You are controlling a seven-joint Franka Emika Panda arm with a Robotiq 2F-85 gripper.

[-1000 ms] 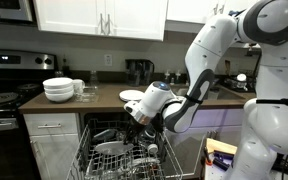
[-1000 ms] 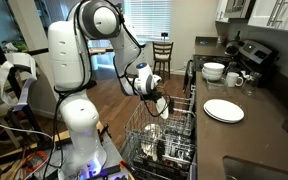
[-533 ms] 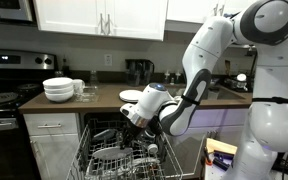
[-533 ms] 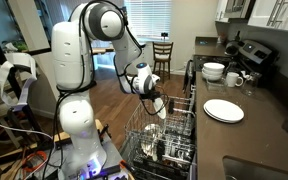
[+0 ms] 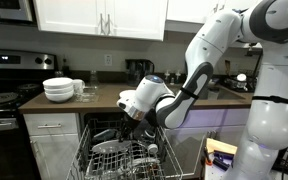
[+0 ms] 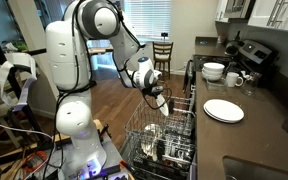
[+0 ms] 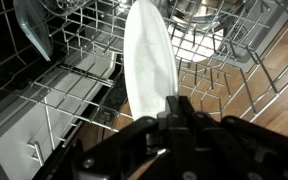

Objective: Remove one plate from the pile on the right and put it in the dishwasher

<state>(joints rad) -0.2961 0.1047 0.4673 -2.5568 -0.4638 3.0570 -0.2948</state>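
My gripper is shut on the rim of a white plate. It holds the plate on edge, upright, over the grey wire rack of the open dishwasher. In both exterior views the gripper hangs just above the pulled-out rack. The pile of flat white plates lies on the dark counter beside the dishwasher. In an exterior view my wrist hides most of the pile.
A stack of white bowls and mugs stand on the counter near the stove. Dishes and a metal bowl sit in the rack. A white stand is next to the dishwasher.
My gripper, with the plate in it, has shifted a little up and sideways over the rack. The pile and bowls have not moved.
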